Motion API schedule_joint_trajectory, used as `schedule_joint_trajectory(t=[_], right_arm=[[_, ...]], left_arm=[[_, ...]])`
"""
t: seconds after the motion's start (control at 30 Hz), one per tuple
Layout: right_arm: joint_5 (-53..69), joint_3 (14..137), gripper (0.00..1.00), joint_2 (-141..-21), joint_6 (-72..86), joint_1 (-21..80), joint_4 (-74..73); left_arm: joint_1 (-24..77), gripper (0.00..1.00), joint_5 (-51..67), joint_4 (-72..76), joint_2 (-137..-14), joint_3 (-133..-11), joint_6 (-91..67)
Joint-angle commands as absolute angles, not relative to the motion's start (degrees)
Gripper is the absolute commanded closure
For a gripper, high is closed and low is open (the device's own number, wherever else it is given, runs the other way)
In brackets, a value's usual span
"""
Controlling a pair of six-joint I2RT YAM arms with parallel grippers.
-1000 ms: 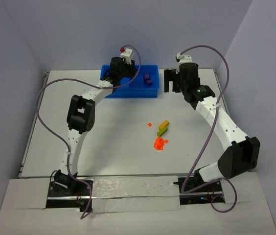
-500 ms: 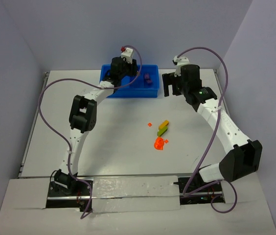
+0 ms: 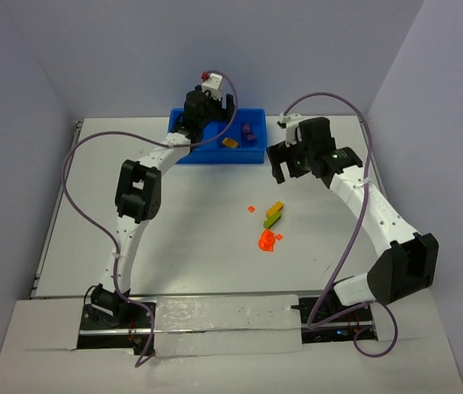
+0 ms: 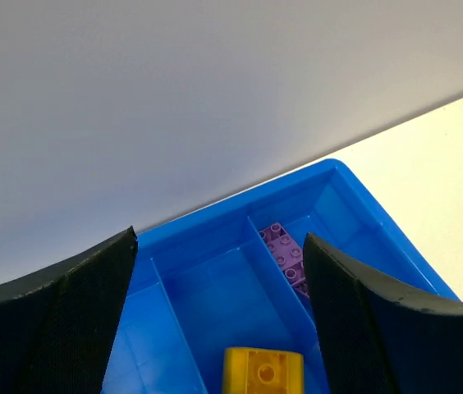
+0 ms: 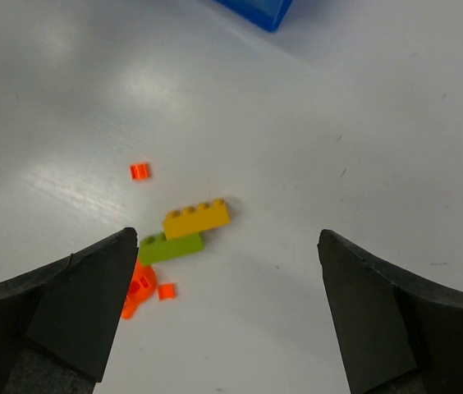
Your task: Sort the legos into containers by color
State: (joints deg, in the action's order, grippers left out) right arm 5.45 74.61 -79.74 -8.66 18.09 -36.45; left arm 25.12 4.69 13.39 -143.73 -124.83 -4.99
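Check the left arm [image 3: 137,193] first: it rises from its base at the near left, with the elbow raised at mid-reach and the forearm angled up and to the right toward the far side. The left claw [image 4: 219,238] points forward, nearly level. Its jaws stand wide apart, with nothing between the fingers [image 4: 59,320].

Then check the right arm [image 3: 373,215]: it arcs from the near right base, elbow pushed out to the right, forearm running back toward the centre. The right claw [image 5: 227,236] points downward, jaws spread wide, gripping nothing.
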Motion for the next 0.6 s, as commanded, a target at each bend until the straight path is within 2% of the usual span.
schedule_joint_trajectory(t=[0.0, 0.07, 0.1, 0.13, 0.27, 0.33, 0.4, 0.57], right_arm=[[10.12, 74.16, 0.03, -79.72, -20.49, 17.75, -44.44], [11.16, 72.69, 0.04, -78.86, -31.73, 17.59, -46.24], [12.4, 71.13, 0.05, -77.76, -35.91, 17.26, -46.74], [15.14, 68.38, 0.05, -75.7, -41.78, 16.44, -46.91], [26.61, 63.08, 0.06, -72.42, -71.03, 11.24, -48.54], [28.25, 63.08, 0.07, -73.75, -83.33, 10.45, -51.29], [29.03, 64.68, 0.09, -78.17, -90.7, 10.45, -52.88], [29.9, 70.86, 0.17, -88.97, -99.35, 10.37, -56.84]], left_arm=[[25.05, 0.03, 11.47, 8.55, -132.85, -124.85, -3.56], [23.96, 0.02, 19.14, 5.05, -129.1, -121.86, -2.2], [23.23, 0.01, 25.49, 4.12, -126.52, -120.01, -2.39], [21.99, 0.01, 36.55, 3.66, -122.78, -117.7, -3.86], [16.13, 0.01, 60.47, 10.19, -114.66, -106.48, -16.76], [14.94, 0.01, 62.92, 12.41, -109.66, -100.62, -18.53], [14.85, 0.01, 62.11, 5.32, -106.77, -97.85, -13.54], [14.79, 0.01, 60.16, -5.27, -98.3, -92.0, -5.71]])
